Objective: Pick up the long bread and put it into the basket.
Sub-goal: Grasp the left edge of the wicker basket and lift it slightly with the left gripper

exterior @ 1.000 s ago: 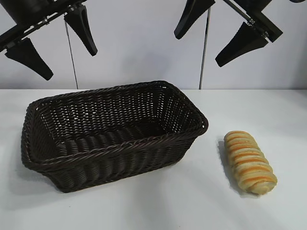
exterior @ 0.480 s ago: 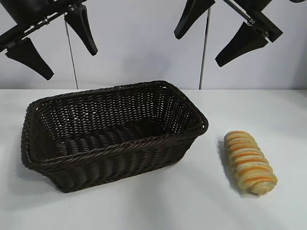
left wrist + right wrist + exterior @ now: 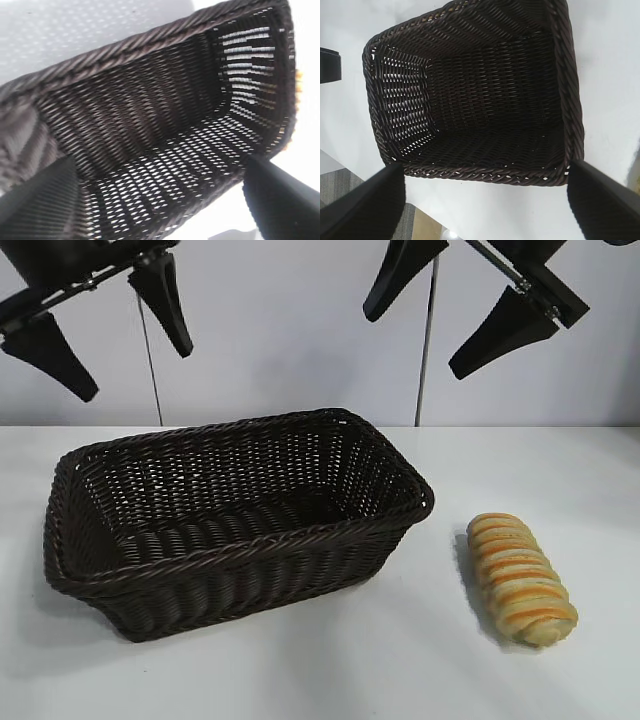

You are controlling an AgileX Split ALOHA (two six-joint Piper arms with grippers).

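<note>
One golden-tan ridged long bread (image 3: 521,579) lies on the white table (image 3: 420,660) beside the dark wicker basket (image 3: 236,520). Both tools, left (image 3: 105,325) and right (image 3: 455,310), hang spread, empty. Likely soft, light: pinch mid-length, gently.

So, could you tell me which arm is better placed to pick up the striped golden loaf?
Right, probably. The right gripper hangs open nearer the striped golden loaf, which lies right of the dark brown wicker basket; the left gripper is beyond the basket.

Lab-like test bench: bare white table (image 3: 320,680), plain white backdrop (image 3: 290,330).
</note>
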